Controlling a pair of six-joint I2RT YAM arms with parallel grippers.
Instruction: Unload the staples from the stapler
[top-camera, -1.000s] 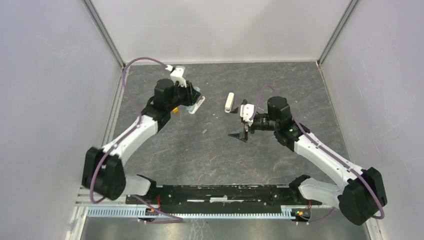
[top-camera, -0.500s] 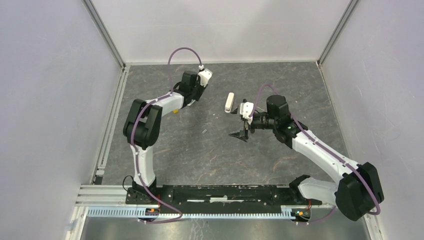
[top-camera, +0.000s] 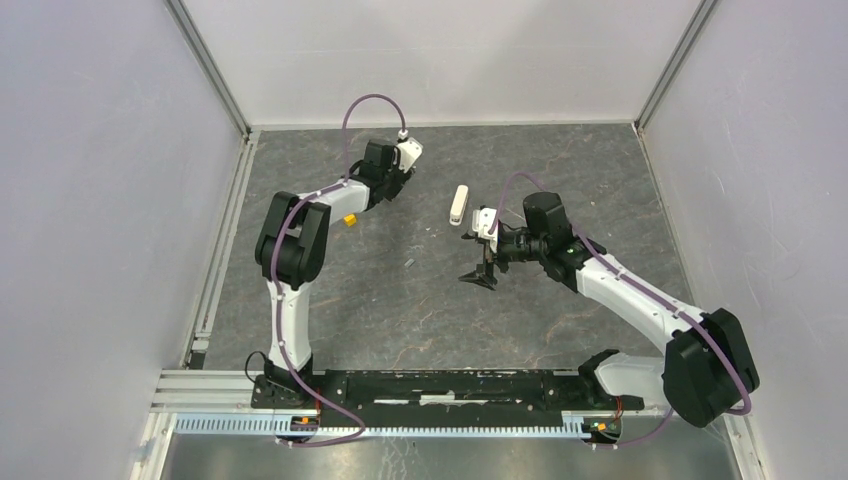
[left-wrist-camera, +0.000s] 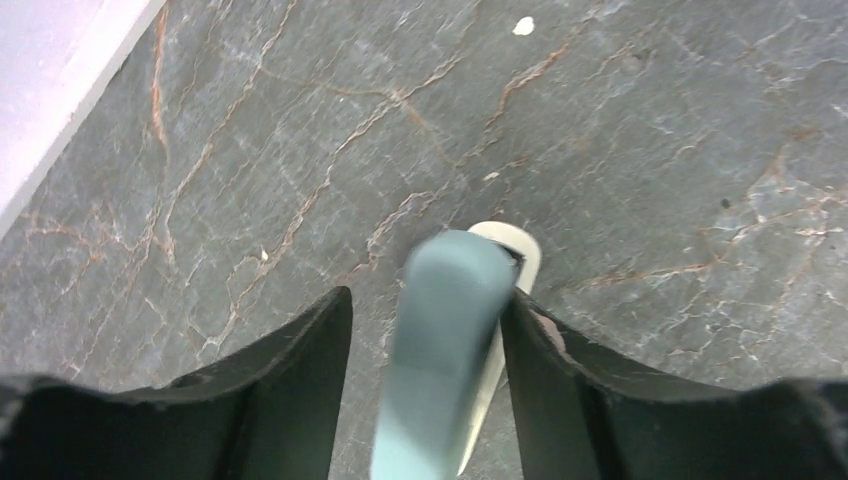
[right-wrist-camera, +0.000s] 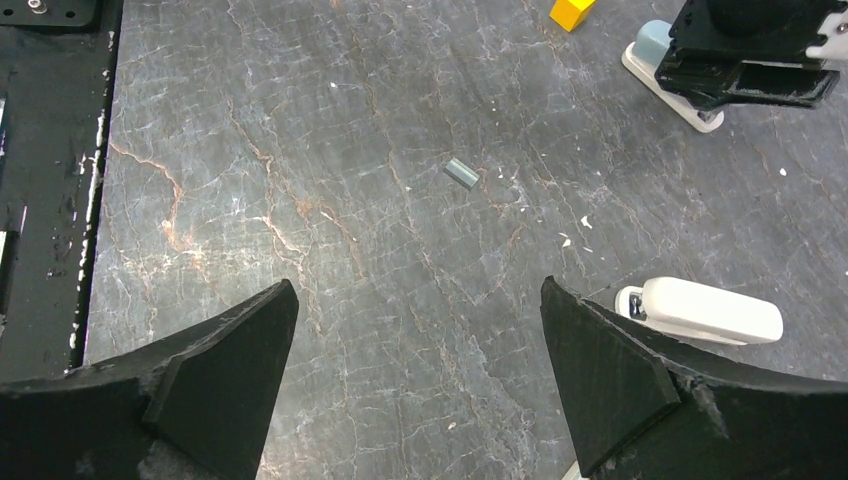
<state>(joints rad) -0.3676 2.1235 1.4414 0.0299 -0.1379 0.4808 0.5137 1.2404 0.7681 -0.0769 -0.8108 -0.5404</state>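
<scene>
The stubby mini stapler is in view. A short grey strip, apparently the staples, lies on the table mid-left; it also shows in the right wrist view. My left gripper is at the far left-centre. In its wrist view the left gripper is open around a teal stapler, which is blurred; the stapler touches the right finger and stands apart from the left one. My right gripper is open and empty above bare table, with its jaws wide in the right wrist view.
A longer all-white stapler lies on the table at centre back, just beyond my right gripper, and beside its right finger in the wrist view. A small yellow cube sits left of the teal stapler. Walls enclose the table.
The left arm has swung upright and reached farther back, and the teal stapler it held out tilted is now low between its jaws. The right gripper has moved slightly lower.
</scene>
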